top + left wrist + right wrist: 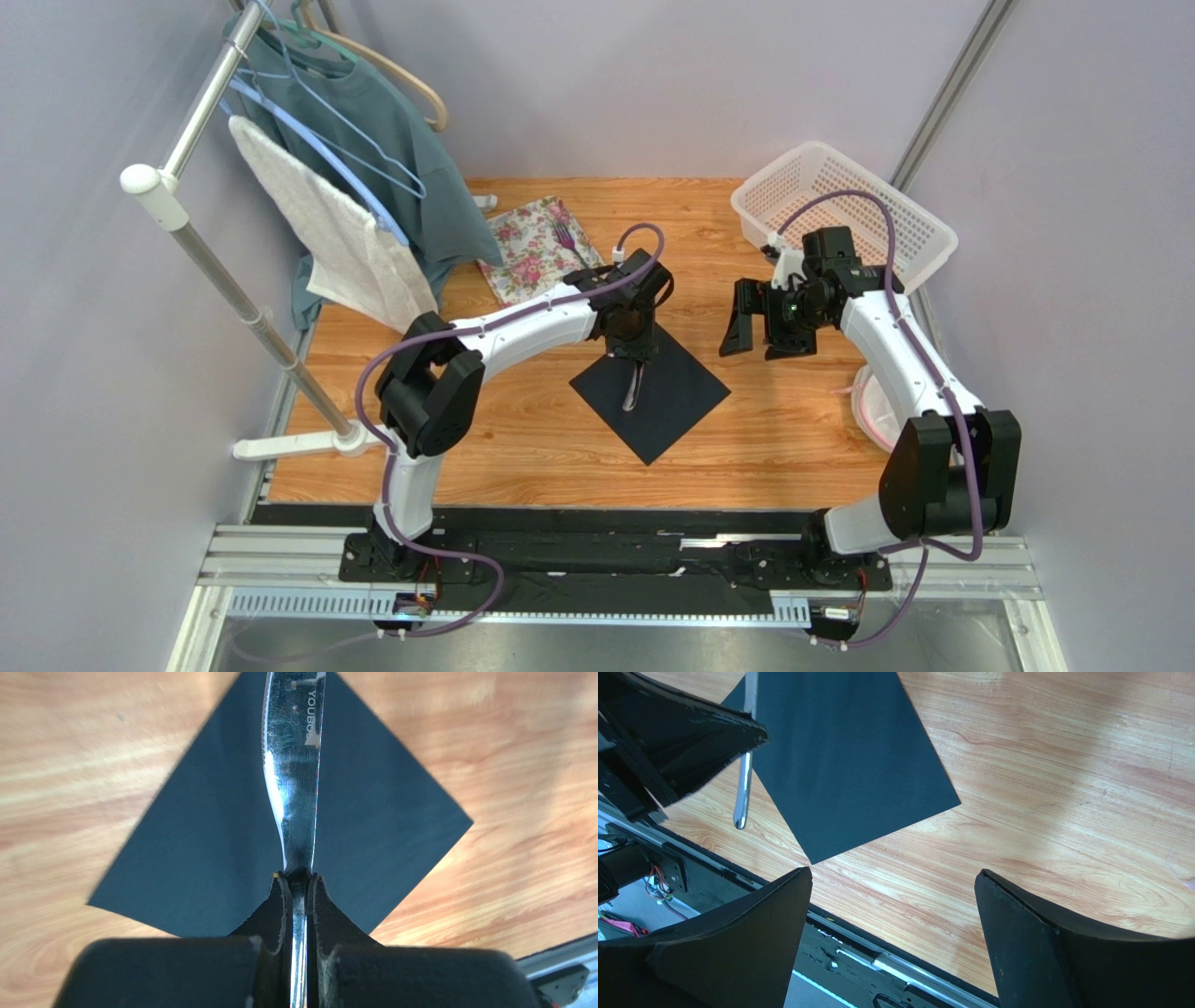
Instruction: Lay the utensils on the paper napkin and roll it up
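Observation:
The black paper napkin (pixel 673 399) lies flat as a diamond in the middle of the wooden table. My left gripper (pixel 630 340) hangs over its far corner, shut on the pale grey knife (pixel 634 387), whose handle points down over the napkin. In the left wrist view the jaws (pixel 298 879) pinch the knife (pixel 295 777) above the napkin (pixel 203 847). The purple fork (pixel 568 241) lies on the floral tray (pixel 522 255). My right gripper (pixel 751 319) is open and empty to the right of the napkin. The right wrist view shows its spread fingers (pixel 892 882), the napkin (pixel 843 756) and the knife (pixel 744 791).
A white plastic basket (pixel 898 238) stands at the back right. A clothes rack (pixel 211 238) with a teal shirt and white towel stands at the left. A pink-rimmed object (pixel 867 409) lies by the right arm. The table's front edge and rail (pixel 892 959) are near.

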Controlling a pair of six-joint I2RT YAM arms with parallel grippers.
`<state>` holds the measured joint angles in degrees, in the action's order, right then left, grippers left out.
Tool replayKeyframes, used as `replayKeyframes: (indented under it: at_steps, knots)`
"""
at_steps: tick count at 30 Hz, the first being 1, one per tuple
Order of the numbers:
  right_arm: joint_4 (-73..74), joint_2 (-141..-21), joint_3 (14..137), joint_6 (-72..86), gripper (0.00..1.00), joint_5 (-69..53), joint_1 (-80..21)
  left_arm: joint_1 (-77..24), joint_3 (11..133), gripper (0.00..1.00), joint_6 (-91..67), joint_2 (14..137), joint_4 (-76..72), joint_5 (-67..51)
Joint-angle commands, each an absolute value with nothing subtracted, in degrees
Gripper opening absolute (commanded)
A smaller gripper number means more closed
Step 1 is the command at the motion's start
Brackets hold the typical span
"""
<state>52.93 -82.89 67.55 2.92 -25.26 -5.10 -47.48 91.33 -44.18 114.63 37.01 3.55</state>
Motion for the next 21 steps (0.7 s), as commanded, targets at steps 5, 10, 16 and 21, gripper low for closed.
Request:
replayKeyframes:
  at_steps: [5, 10, 16, 21]
  knots:
    - [50.0, -80.1, 67.3, 4.0, 0.91, -26.4, -4.3, -49.1, 103.4, 0.00, -47.9, 118.4, 41.3, 11.8]
    - [50.0, -79.7, 67.2, 4.1, 0.91, -26.5, -4.0, -49.1, 101.2, 0.00, -50.1, 119.7, 40.0, 8.4]
    - [49.8, -79.8, 66.9, 4.2, 0.91, -27.4, -3.9, -48.9, 106.6, 0.00, -50.4, 123.1, 44.2, 12.9]
    - [49.7, -80.3, 67.0, 4.3, 0.91, -27.7, -3.9, -48.8, 107.1, 0.00, -50.4, 125.0, 44.8, 13.5]
